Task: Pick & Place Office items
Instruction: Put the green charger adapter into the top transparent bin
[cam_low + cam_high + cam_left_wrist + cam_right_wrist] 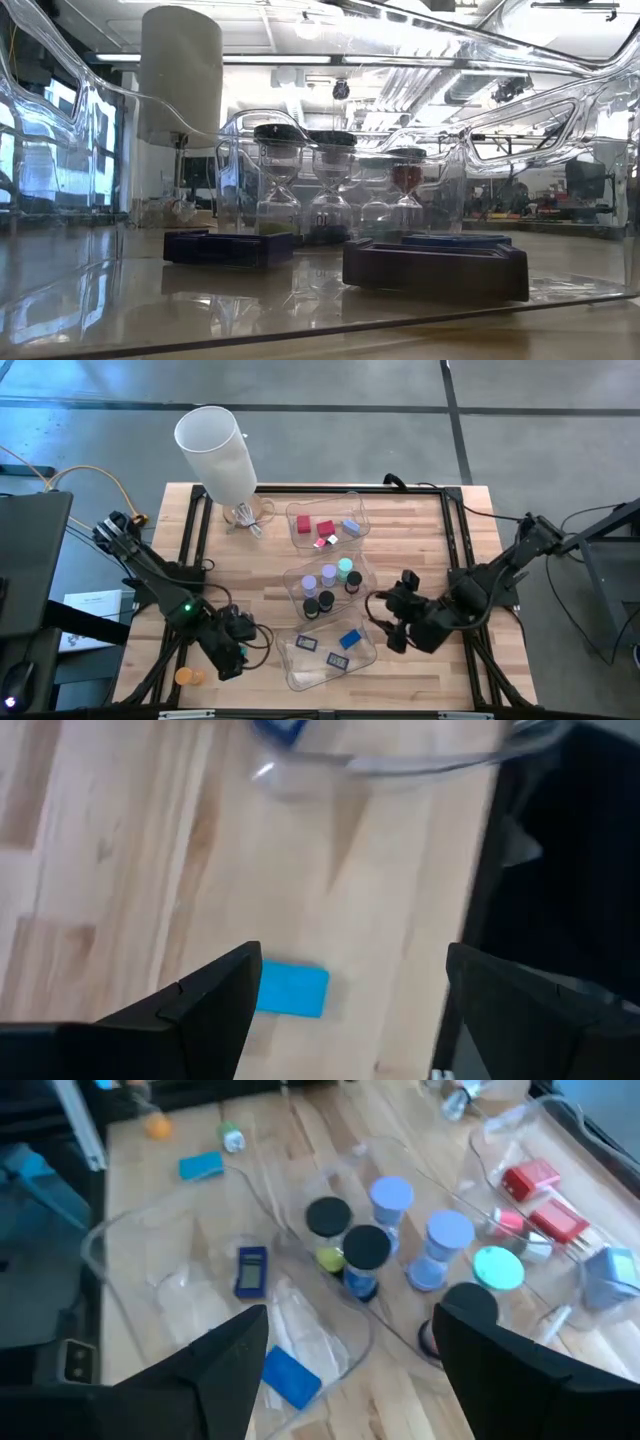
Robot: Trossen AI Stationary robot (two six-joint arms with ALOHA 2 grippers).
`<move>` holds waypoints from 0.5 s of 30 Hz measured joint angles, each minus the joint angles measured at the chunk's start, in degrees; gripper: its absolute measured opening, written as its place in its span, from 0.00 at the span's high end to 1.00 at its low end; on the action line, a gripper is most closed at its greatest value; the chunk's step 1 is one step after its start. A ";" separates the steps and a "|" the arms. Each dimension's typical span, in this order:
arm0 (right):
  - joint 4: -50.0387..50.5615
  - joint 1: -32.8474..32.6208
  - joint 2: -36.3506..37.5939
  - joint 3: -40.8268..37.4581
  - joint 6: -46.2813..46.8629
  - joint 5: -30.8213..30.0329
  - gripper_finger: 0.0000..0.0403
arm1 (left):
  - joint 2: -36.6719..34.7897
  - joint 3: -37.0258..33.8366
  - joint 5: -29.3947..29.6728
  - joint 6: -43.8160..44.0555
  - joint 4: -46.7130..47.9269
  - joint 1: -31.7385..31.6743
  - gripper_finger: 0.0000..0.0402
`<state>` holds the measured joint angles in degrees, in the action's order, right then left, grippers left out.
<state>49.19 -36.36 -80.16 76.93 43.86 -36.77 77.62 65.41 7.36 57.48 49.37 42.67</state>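
Note:
Three clear trays stand in a row down the table's middle. The far tray (300,532) holds red, pink and blue blocks (325,528). Short hourglass-like cylinders (390,1230) stand in the middle tray, and flat rectangles (340,650) lie in the near one. A loose flat blue rectangle (292,990) lies on the wood left of the near tray. My left gripper (350,970) hovers open above it, one finger close beside it. My right gripper (388,615) hangs open above the trays' right side, and its fingers (230,1355) frame the near and middle trays.
A big white lamp shade (215,445) stands at the far left. An orange piece (186,677) lies near the table's near left corner, with a small pale piece (231,1138) close by. Bare wood lies left of the trays.

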 joint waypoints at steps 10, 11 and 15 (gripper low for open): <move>-3.58 -5.12 -0.05 0.00 0.07 -2.00 0.32 | 7.38 0.00 0.92 4.34 6.33 0.91 0.23; -3.63 -5.45 -0.29 0.00 0.07 -2.26 0.32 | 8.41 0.00 0.45 2.51 7.07 1.20 0.23; -3.60 -6.07 -1.80 -0.04 -0.04 -3.62 0.32 | 10.31 -0.04 -6.10 -1.13 12.79 -0.27 0.23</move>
<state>45.58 -42.44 -81.96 76.89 43.82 -40.39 87.94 65.36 1.25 56.35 62.16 42.40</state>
